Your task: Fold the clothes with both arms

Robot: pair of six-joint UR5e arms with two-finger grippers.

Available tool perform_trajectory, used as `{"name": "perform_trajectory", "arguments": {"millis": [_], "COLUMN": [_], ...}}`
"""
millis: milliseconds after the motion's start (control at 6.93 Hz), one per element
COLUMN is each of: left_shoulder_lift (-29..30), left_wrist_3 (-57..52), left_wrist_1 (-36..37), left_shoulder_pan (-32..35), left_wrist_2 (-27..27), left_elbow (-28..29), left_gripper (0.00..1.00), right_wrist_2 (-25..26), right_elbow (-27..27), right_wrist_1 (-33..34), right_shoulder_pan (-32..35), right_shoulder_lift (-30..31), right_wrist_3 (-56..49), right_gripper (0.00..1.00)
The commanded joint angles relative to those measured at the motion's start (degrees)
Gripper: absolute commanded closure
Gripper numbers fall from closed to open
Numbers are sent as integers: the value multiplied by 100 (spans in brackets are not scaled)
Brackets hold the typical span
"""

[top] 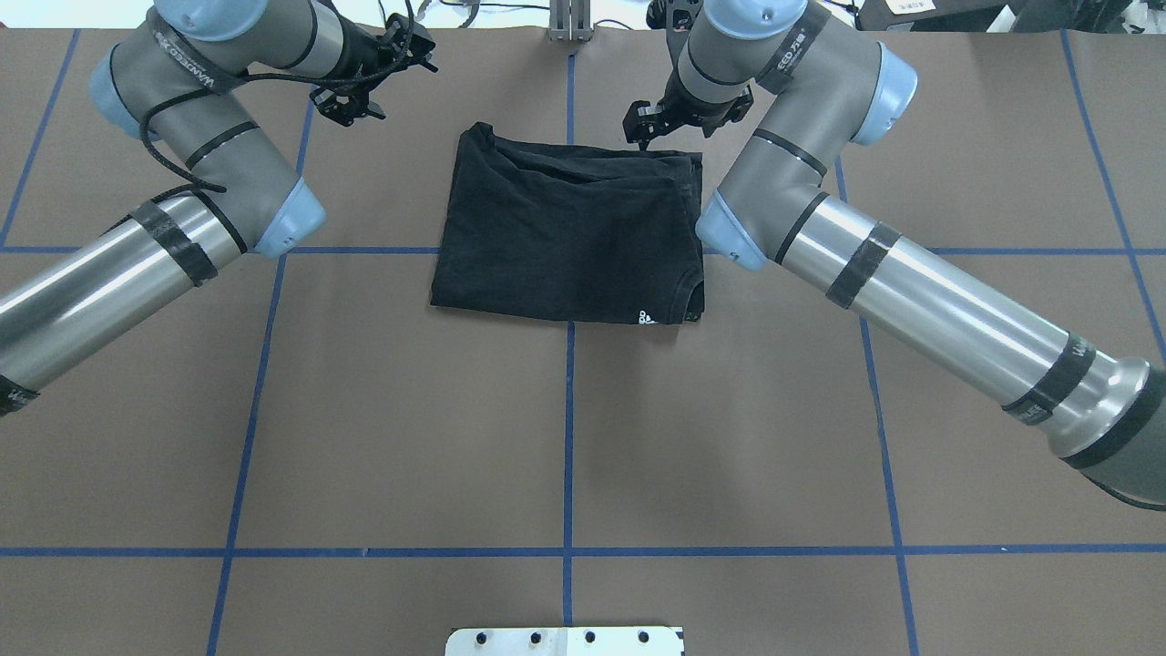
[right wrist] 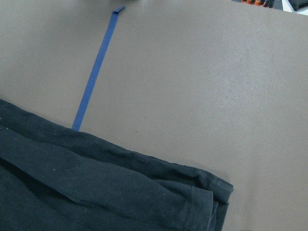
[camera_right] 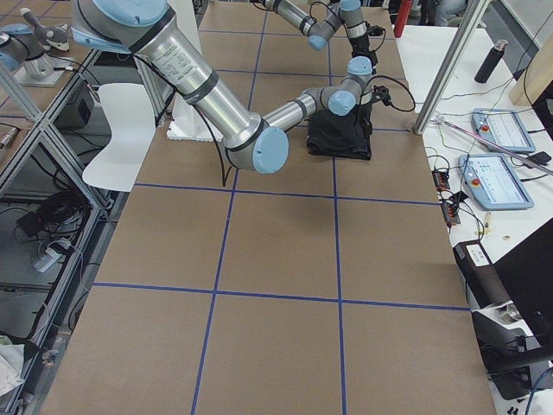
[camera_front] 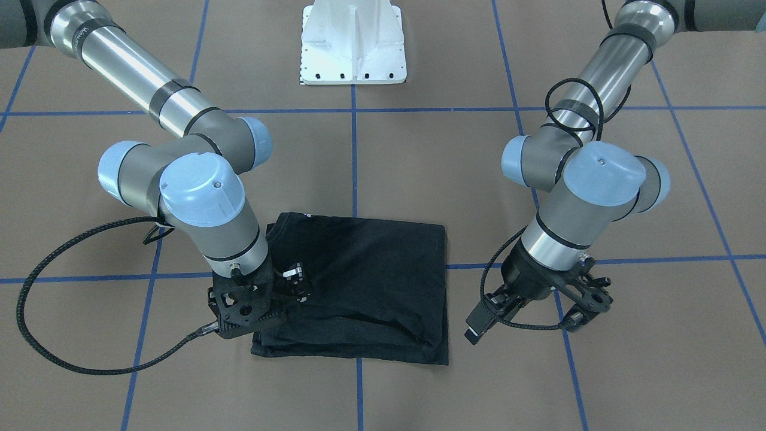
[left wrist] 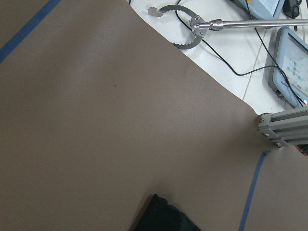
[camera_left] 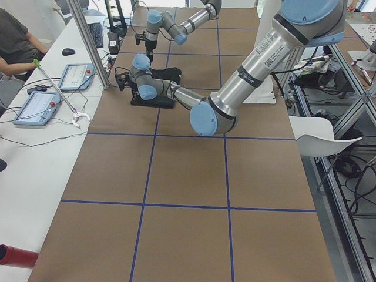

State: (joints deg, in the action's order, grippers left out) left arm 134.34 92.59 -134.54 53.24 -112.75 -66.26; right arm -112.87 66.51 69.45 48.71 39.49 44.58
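The clothes are one black T-shirt [camera_front: 371,281] [top: 565,228], folded into a rough rectangle on the brown table, with a small white print [top: 649,317] at one corner. My right gripper [camera_front: 297,282] [top: 640,130] hovers over the shirt's far corner on my right. It is open and holds nothing, and its wrist view looks down on the shirt's layered hem [right wrist: 96,192]. My left gripper [camera_front: 589,302] [top: 351,102] stands off the shirt over bare table on my left, with its fingers apart and nothing between them. A shirt corner [left wrist: 163,219] just enters the left wrist view.
The white pedestal base [camera_front: 353,42] sits at the robot's edge of the table. Blue tape lines [top: 569,410] grid the brown surface. A white bench beyond the far edge holds a reacher tool [left wrist: 192,29], control tablets [camera_left: 35,108] and an aluminium post [left wrist: 284,127]. A person [camera_left: 17,41] sits there.
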Motion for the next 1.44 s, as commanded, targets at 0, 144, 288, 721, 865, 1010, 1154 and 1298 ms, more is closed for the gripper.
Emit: {"name": "perform_trajectory", "arguments": {"millis": [0,144,288,721,865,1010,1154,1298], "left_shoulder_lift": [-310,-739,-1134,-2005,-2322,-2595,-2850,-3018], "left_wrist_3": [-1026,-1728,-2440,-5190,-5807,-6370,-6994,-7426], "left_wrist_1": [365,376,376,385,376,376,376,376], "left_shoulder_pan": [203,370,597,1432,1696,1933,2301,2592], "left_wrist_2": [-186,-221,-395,-459,-476,-659,-1052,-1265], "left_elbow": [-517,-842,-1071,-1003,-1047,-1073,-1073,-1082], "left_gripper": [0,0,0,0,0,0,0,0], "right_wrist_2": [-690,-754,-789,-1209,-1220,-1281,-1334,-1421], "right_elbow": [282,701,1123,1918,1919,1927,1893,1918], "right_wrist_1": [365,846,1269,2342,2389,2380,2328,2319], "right_shoulder_pan": [505,742,910,1831,2104,2325,2501,2807], "right_shoulder_lift": [128,382,636,1560,1884,2166,2525,2729], "right_wrist_3": [-2,-107,-308,-2349,-2958,-3077,-3096,-3105], "right_gripper": [0,0,0,0,0,0,0,0]}}
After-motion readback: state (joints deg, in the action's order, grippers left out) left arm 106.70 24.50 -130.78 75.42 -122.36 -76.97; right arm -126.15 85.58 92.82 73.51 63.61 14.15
